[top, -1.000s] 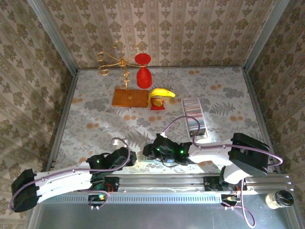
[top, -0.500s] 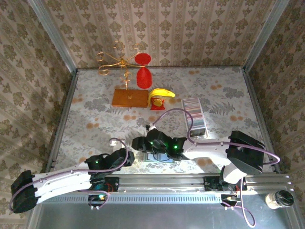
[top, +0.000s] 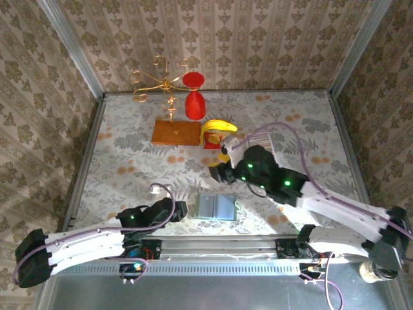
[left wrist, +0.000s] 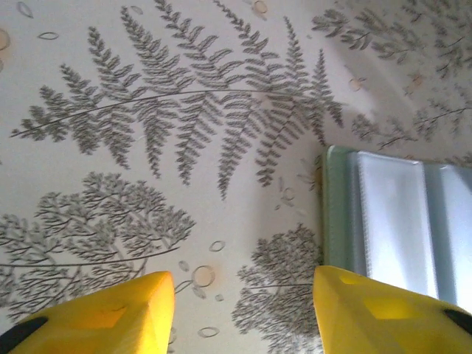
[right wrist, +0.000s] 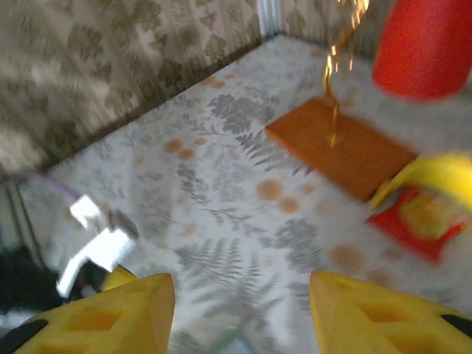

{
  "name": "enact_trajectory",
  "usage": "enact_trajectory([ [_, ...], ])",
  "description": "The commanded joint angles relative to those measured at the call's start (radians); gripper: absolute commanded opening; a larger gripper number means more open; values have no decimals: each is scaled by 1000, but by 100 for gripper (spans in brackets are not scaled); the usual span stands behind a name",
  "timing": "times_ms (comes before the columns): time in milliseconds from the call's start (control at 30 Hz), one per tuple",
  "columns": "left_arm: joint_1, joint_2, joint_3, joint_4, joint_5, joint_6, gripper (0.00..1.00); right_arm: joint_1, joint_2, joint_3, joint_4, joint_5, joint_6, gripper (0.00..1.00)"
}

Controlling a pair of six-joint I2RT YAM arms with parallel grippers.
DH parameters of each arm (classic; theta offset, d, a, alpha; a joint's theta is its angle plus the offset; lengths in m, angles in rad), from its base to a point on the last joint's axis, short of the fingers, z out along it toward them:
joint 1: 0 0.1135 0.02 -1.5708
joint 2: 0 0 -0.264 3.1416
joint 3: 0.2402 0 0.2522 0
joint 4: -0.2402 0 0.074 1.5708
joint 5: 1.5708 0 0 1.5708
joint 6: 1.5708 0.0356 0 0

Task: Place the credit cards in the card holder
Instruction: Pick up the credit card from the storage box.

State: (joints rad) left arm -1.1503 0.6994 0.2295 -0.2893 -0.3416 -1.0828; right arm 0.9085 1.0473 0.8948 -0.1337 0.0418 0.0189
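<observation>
Right end effector (right wrist: pixel 240 302) withdrawn, card holder (top: pixel 217 207) open

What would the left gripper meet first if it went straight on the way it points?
Probably the fern-printed tablecloth: the left gripper aims at bare cloth, with the pale grey-green folding card holder just beside its line.

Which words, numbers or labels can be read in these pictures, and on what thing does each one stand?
None can be read.
The credit cards show as striped edges, too small to read.
The card holder lies open with plain panels and no visible print.
</observation>
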Motion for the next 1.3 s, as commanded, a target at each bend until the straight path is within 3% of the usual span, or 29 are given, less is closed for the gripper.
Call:
enact_trajectory([
  [0,11,34,43,78,-20,69,56,-6,-70,-54,-280,114,-767,52],
  [67,24,61,47,104,-18,111,57,-70,-110,-50,-382,119,-922,53],
  [200,56,89,61,127,11,171,58,-261,-167,-60,-527,-23,-1116,58],
  [267,72,95,56,154,36,187,59,-347,-152,-67,-565,-46,-1190,66],
  [333,91,98,45,185,73,203,59,-395,-110,-95,-589,28,-1322,73],
  [433,105,98,36,190,76,211,59,-433,-47,-163,-492,124,-1466,78],
  [533,112,97,31,187,71,224,59,-476,14,-145,-440,72,-1424,86],
  [700,113,98,27,192,78,222,59,-495,93,-178,-283,95,-1466,90],
  [1267,115,94,-4,207,81,181,59,-519,307,-139,-234,77,-1468,91],
])
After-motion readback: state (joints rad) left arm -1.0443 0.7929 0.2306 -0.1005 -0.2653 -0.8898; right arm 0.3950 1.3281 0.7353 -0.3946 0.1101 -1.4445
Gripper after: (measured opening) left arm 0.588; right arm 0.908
